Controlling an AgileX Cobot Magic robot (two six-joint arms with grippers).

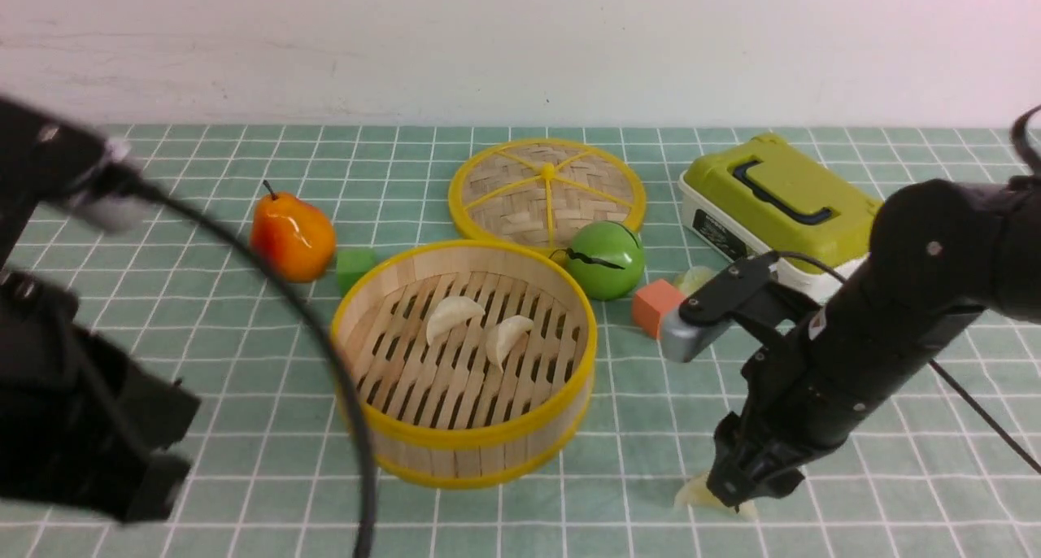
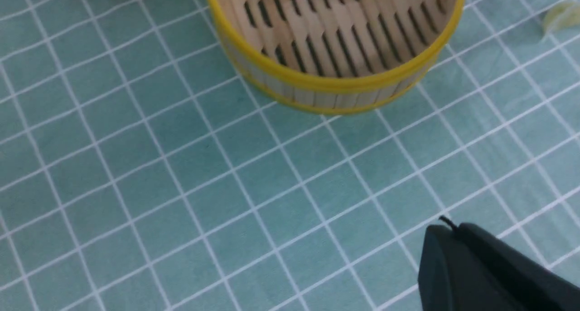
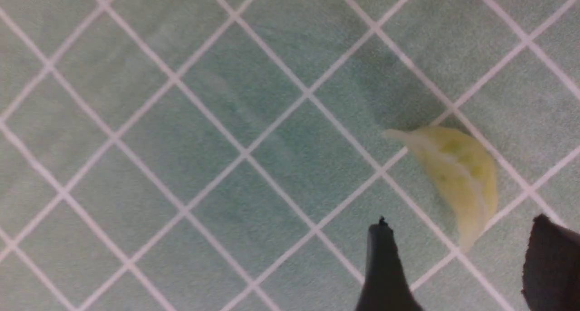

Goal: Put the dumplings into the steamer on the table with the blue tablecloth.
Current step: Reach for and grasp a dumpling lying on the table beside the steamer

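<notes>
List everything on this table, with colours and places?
steamer: one, bamboo, yellow rims, centre
dumplings: four, pale; two in steamer, one behind orange cube, one at right gripper
lid: one, woven, yellow-rimmed, behind steamer
pear: one, orange-red, left of steamer
green cube: one, beside pear
orange cube: one, right of steamer
ball: one, green, beside lid
box: one, green-white, far right
tablecloth: one, teal, white grid
left gripper: black, shut, near left
right gripper: black, open, over dumpling

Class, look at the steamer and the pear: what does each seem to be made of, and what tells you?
Steamer: likely bamboo or pale wood, matt, shown by separate slats and strips; yellow rims look plastic. Pear: probably glossy plastic, given its bright highlights.
</notes>
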